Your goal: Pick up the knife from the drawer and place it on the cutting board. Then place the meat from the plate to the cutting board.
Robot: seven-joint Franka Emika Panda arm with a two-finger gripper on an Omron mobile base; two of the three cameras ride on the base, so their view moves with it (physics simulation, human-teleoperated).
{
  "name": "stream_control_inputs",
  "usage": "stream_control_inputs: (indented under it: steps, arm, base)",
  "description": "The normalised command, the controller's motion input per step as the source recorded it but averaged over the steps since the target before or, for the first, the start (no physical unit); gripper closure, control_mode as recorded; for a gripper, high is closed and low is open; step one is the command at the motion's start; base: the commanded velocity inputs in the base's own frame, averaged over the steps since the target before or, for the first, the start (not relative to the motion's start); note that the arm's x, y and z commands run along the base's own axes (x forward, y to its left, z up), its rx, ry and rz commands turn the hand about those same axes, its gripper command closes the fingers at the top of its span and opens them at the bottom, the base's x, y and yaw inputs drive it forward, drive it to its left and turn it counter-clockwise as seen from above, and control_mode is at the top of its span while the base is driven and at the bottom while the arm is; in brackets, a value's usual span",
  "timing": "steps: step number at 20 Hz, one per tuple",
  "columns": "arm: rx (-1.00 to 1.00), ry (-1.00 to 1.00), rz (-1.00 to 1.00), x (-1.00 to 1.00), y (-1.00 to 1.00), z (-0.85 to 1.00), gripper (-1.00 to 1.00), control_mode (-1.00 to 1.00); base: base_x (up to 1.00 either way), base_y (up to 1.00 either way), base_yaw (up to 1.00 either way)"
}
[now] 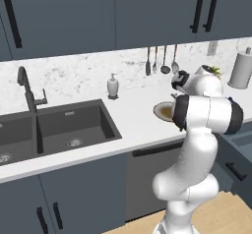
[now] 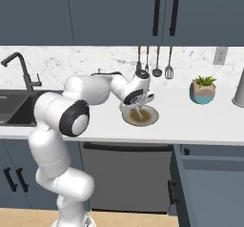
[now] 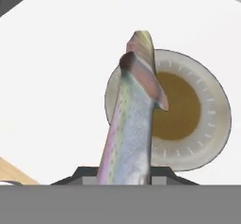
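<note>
I have the meat (image 3: 129, 129), a slim fish-shaped piece with a pale speckled skin and a pinkish stripe, clamped in the jaws of the gripper (image 2: 138, 110); in the hand view it rises straight out from between them, its long axis running along the line of the hand, tail end farthest from me. It hangs clear above the plate (image 3: 207, 124), which sits just beyond and below the jaws on the white table (image 3: 56, 68), olive-brown centre bare. In the right base view the gripper hovers right over that plate (image 2: 151, 117), wrist pointing down. The cutting board is what the next move turns on, and I cannot place it from here: a sliver of light wood (image 3: 10, 172) shows at the lower left of the hand view, off to one side of the jaws, but I cannot tell what it is. The open drawer (image 2: 209, 183) lies low and to the right.
</note>
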Motion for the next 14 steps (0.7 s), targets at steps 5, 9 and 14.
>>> stream_control_inputs:
  steps: [5,9,14]
  arm:
    - [-0.07,0.16,0.06,-0.84,0.62,0.93,1.0,-1.0]
    - [-0.03,0.18,-0.03,-0.84,0.72,0.65,1.0,-1.0]
    - [-0.07,0.02,-0.17,-0.95,0.6,0.15,1.0,-1.0]
  base:
    - [0.0,0.0,0.0]
    - [0.0,0.0,0.0]
    - [0.0,0.0,0.0]
